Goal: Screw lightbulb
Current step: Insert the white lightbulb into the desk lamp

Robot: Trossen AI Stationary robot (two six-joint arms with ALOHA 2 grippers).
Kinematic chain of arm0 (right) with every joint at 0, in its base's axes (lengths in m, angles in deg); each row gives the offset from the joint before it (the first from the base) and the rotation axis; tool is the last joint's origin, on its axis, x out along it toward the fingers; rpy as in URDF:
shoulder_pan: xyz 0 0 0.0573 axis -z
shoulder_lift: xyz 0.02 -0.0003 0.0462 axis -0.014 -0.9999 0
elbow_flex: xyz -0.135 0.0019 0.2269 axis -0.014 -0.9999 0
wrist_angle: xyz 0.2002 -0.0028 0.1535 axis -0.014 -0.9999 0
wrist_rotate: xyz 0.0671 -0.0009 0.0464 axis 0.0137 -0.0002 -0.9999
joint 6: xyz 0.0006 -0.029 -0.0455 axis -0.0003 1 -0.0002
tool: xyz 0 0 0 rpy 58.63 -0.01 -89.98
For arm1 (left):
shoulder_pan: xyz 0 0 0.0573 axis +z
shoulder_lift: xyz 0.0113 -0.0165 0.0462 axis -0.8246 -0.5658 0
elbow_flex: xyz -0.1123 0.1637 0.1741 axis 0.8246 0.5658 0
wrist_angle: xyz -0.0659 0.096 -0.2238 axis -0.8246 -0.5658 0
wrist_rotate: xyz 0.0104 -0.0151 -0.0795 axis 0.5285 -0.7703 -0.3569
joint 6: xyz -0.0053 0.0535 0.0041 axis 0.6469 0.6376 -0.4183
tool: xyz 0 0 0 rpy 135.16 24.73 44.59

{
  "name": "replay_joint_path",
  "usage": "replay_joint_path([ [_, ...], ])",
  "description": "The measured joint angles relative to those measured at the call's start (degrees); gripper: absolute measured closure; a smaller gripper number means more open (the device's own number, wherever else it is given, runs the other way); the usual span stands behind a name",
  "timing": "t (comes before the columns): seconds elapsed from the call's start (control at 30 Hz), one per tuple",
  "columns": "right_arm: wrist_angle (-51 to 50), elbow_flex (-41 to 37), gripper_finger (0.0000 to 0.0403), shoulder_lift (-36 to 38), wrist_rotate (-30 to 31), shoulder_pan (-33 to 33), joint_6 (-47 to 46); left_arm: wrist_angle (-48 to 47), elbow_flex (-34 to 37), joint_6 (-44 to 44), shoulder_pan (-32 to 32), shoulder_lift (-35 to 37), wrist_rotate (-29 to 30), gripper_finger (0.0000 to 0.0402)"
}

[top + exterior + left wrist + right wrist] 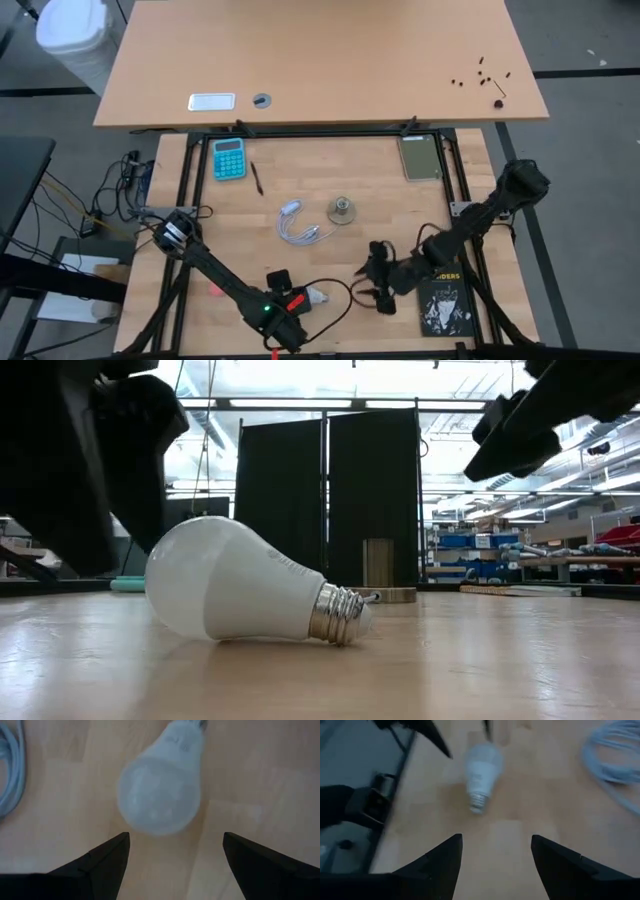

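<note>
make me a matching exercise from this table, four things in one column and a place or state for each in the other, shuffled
Things:
1. bulb
2. calculator
3. left gripper
4. cord

Places or states:
A. coiled loosely near the table's middle, beside the metal socket
B. open, with nothing between its fingers, just behind the bulb's round end
C. lying on its side on the wood, screw base free
D. teal, at the table's far left corner, by a pen

Pairs: 1-C, 2-D, 3-B, 4-A
</note>
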Motion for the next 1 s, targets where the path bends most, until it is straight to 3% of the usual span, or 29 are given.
replay_joint_path([
  [0.23,13.4,0.7,0.0155,-10.5,1.0,-1.7,-1.2,5.7,0.0,-0.2,0.4,-1.4,4.5,0.0076],
  [0.5,14.5,6.2,0.0155,-19.2,2.5,-1.4,1.3,8.4,0.0,0.2,1.5,-4.3,9.6,0.0076],
  [0.8,14.0,8.8,0.0155,-21.4,3.2,0.2,-2.7,10.3,0.0,-0.5,2.2,-5.6,13.0,0.0076],
  [1.0,13.1,8.8,0.0155,-21.4,1.2,2.0,-2.9,10.2,0.0,-2.2,2.6,-5.6,18.4,0.0076],
])
